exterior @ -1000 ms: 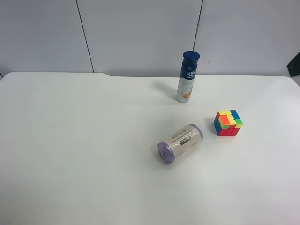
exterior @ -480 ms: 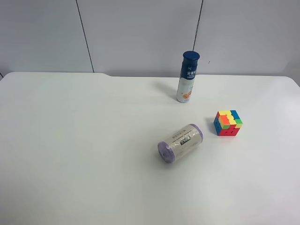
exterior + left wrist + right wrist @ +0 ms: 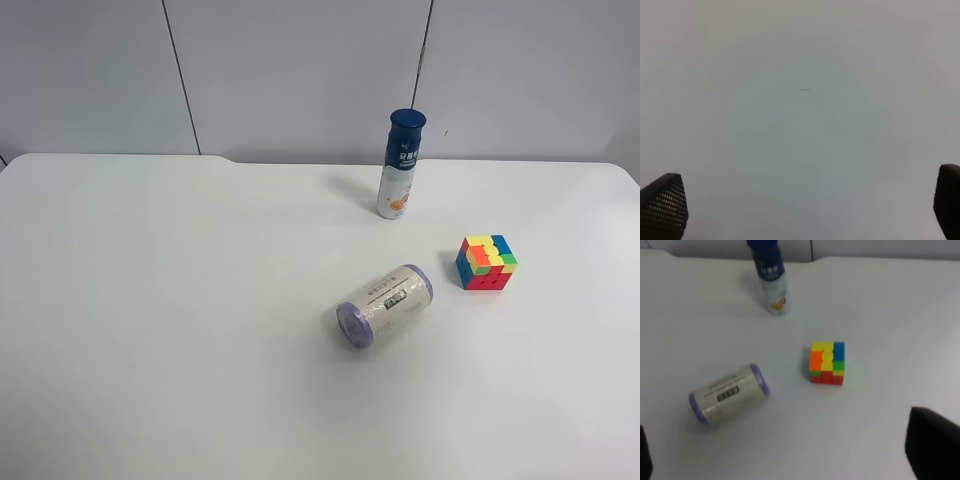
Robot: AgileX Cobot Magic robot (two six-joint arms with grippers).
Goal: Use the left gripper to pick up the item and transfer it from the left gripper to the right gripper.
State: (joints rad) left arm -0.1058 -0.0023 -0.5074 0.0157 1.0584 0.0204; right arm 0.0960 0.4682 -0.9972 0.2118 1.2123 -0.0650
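Observation:
The item, a small puzzle cube (image 3: 486, 262) with red, blue, yellow, green and orange squares, sits on the white table at the exterior high view's right. It also shows in the right wrist view (image 3: 826, 363), well ahead of my right gripper (image 3: 790, 455), whose black fingers (image 3: 932, 442) stand wide apart with nothing between them. My left gripper (image 3: 805, 207) is open and empty, its fingertips (image 3: 662, 205) far apart over bare table. No cube shows in the left wrist view. Neither arm shows in the exterior high view.
A blue-capped white bottle (image 3: 401, 165) stands upright behind the cube, also in the right wrist view (image 3: 770, 277). A purple-ended cylindrical roll (image 3: 384, 305) lies on its side left of the cube, also in the right wrist view (image 3: 729, 394). A grey panelled wall (image 3: 300, 70) backs the table.
A dark shape at the exterior high view's right edge has gone out of view. The cube, bottle and roll have not moved.

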